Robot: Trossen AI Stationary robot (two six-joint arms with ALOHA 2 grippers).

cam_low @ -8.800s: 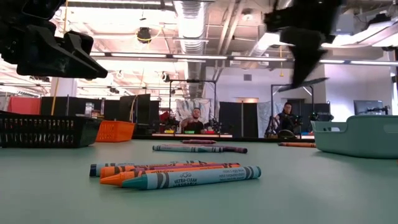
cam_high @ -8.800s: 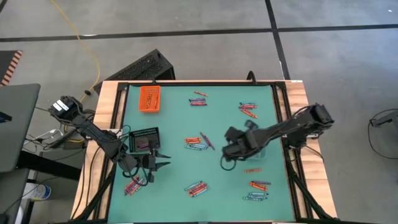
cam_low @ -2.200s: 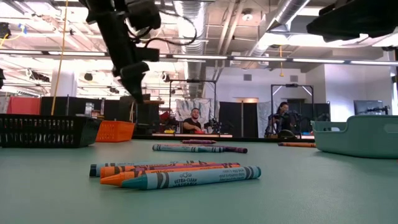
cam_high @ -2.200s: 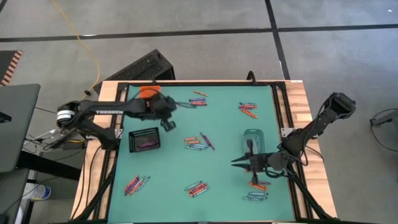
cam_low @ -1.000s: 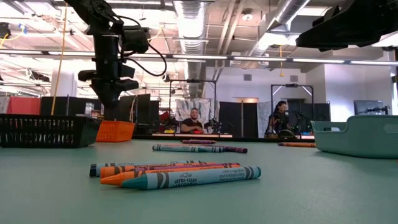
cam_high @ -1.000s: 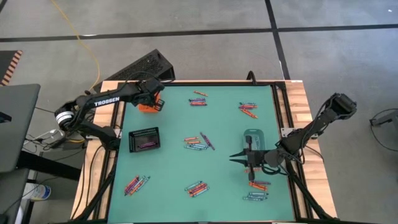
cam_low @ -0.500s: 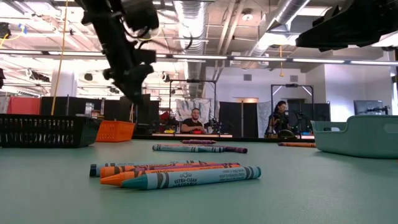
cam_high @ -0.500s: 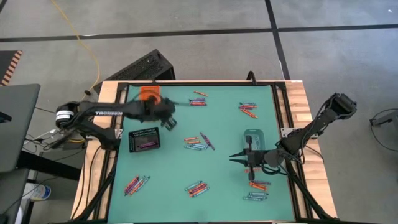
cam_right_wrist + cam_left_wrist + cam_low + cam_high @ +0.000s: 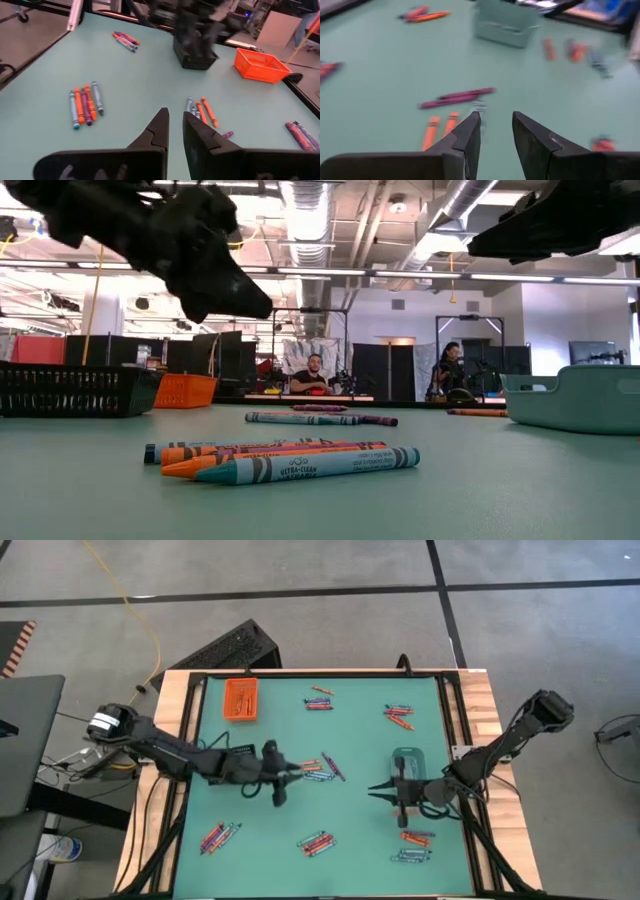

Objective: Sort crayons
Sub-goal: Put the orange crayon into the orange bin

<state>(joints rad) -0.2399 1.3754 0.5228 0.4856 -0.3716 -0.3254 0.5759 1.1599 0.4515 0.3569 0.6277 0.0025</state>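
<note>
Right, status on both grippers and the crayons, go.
Left gripper open, empty, above the centre crayons. Right gripper empty, hovering beside the teal tray. Nothing in the way.

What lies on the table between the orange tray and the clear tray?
In the high view, small crayon groups lie between the orange tray and the clear tray; more are scattered across the mat.

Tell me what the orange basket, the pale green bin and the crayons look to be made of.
Orange basket: likely moulded plastic, with slotted lattice walls and an even bright colour.
Pale green bin: probably plastic too, with solid smooth walls, a rolled rim and a dull finish.
Crayons: wax sticks in printed paper wrappers, with bare pointed tips showing at the ends and lettering on the labels.
</note>
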